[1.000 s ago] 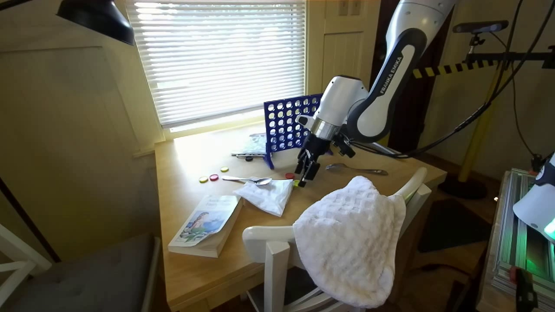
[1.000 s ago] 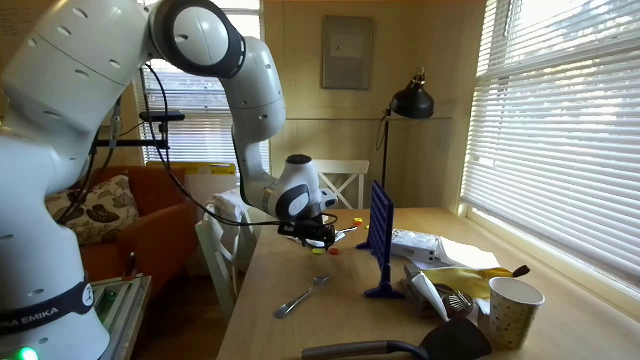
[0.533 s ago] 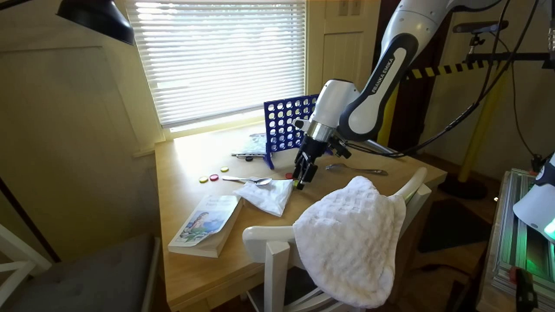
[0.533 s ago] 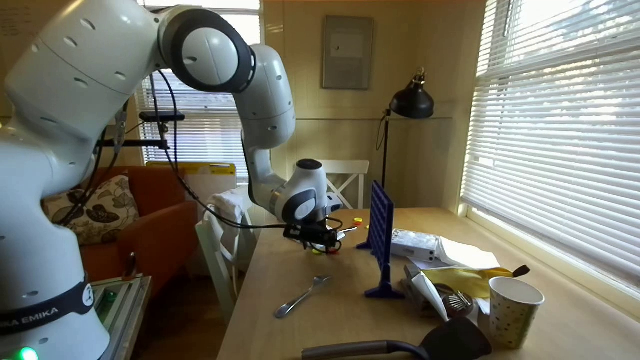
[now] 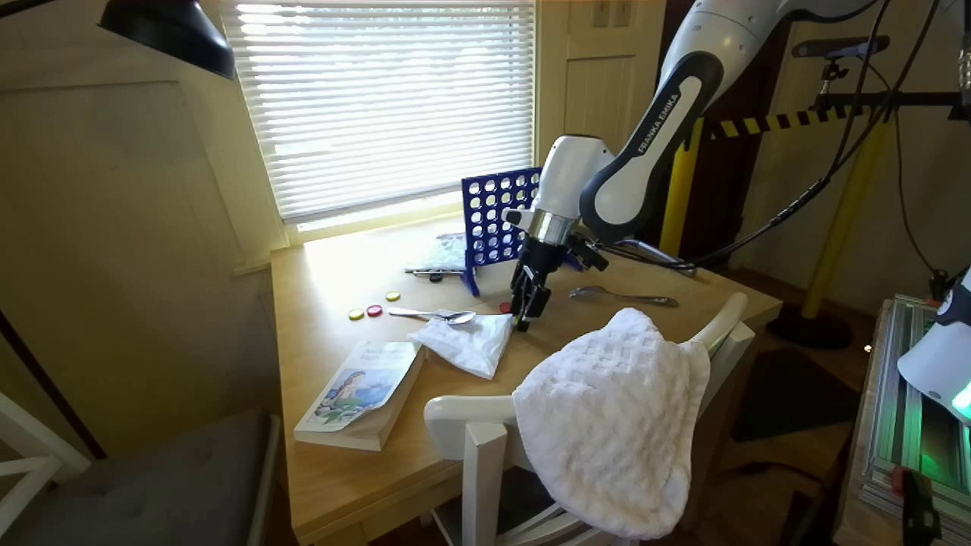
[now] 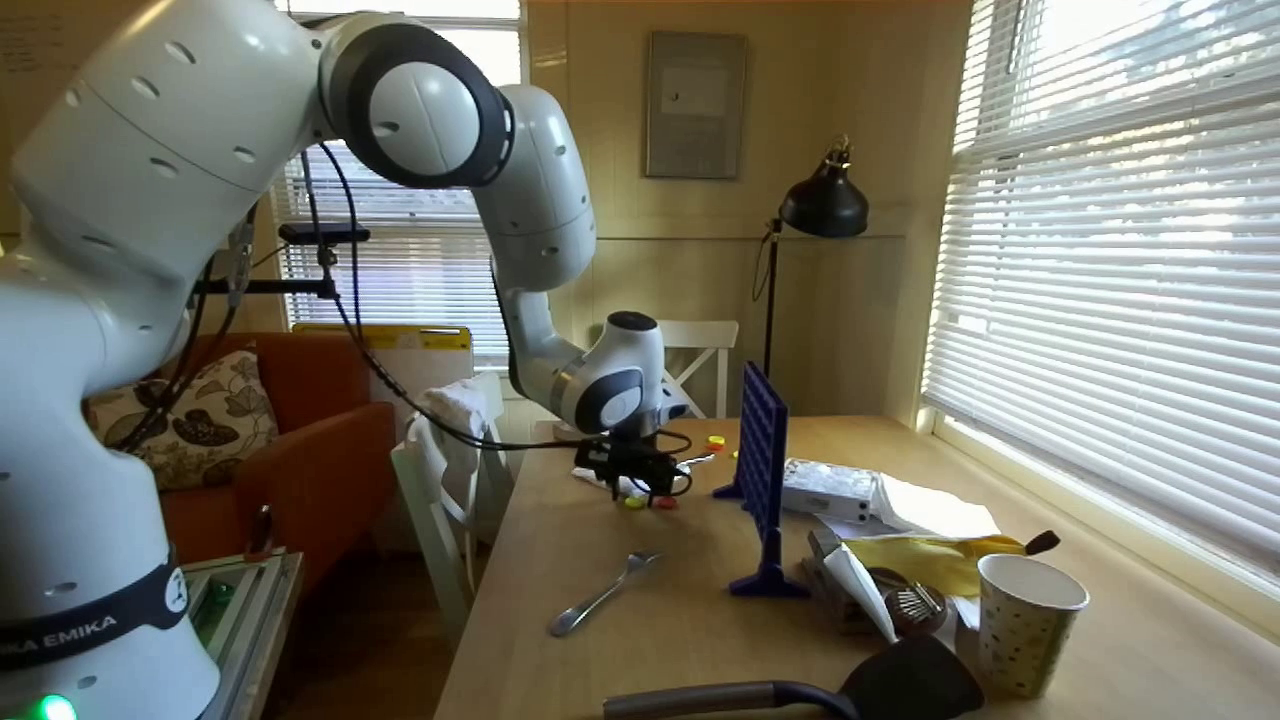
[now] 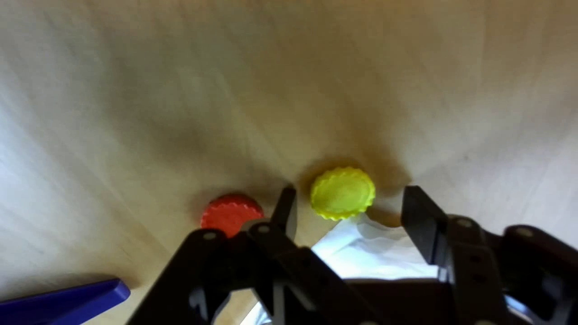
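As it lies flat on the wooden table (image 7: 180, 113), the yellow disc (image 7: 342, 193) turns its broad face upward; its ridged rim is round, about equally wide in every direction, so its axis stands upright from the tabletop. Light letters reading "FRANKA EMIKA" run along the arm (image 5: 658, 125) in an exterior view, and the last part of that name shows on a black band (image 6: 130, 610) low on the arm. Lettering on the book (image 5: 360, 394) is too faint to read.

The gripper (image 7: 349, 193) has its fingers (image 7: 420, 221) spread, with the yellow disc between them, nearer the finger at the left of the wrist view. The fingertips look low over the table, though the exterior views show them too small to tell whether they touch it. A red disc (image 7: 229, 213) lies just outside that left-hand finger, partly hidden. A white packet (image 7: 372, 257) reaches the yellow disc's lower rim in the wrist view.
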Motion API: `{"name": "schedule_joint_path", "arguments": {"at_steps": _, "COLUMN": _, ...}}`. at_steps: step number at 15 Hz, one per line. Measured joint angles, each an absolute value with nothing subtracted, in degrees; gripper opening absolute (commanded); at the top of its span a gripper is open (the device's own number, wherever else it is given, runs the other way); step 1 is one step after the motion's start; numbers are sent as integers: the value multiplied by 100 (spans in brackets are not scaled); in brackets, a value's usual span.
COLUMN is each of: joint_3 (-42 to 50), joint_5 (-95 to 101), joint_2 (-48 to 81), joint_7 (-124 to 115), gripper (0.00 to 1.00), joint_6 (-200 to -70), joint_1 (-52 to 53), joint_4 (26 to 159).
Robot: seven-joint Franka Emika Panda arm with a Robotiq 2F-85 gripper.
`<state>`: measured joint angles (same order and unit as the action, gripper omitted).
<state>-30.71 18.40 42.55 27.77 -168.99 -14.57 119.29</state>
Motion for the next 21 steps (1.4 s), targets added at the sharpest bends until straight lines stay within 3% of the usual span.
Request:
{"name": "schedule_joint_path", "arguments": {"at_steps": 3, "joint_3": -3071, "joint_5": 1759, "joint_2": 4252, "joint_7": 2842, "gripper": 12, "joint_6": -16768, "joint_1": -1415, "joint_4": 11856}}
{"name": "schedule_joint_path", "arguments": {"at_steps": 11, "joint_3": -2901, "joint_5": 1613, "joint_2": 4072, "joint_7": 2852, "gripper": 12, "joint_6": -16635, "joint_1": -1089, "joint_4": 11820}}
{"name": "schedule_joint_path", "arguments": {"at_steps": 17, "joint_3": -2604, "joint_5": 1613, "joint_2": 3469, "joint_7": 2673, "gripper": 12, "joint_6": -17831, "joint_1": -652, "joint_4": 12281}}
{"name": "schedule_joint_path", "arguments": {"at_steps": 21, "joint_3": -1901, "joint_5": 1617, "joint_2": 2878, "joint_7": 2293, "gripper": 12, "joint_6": -18735, "joint_1": -9, "joint_4": 12819}}
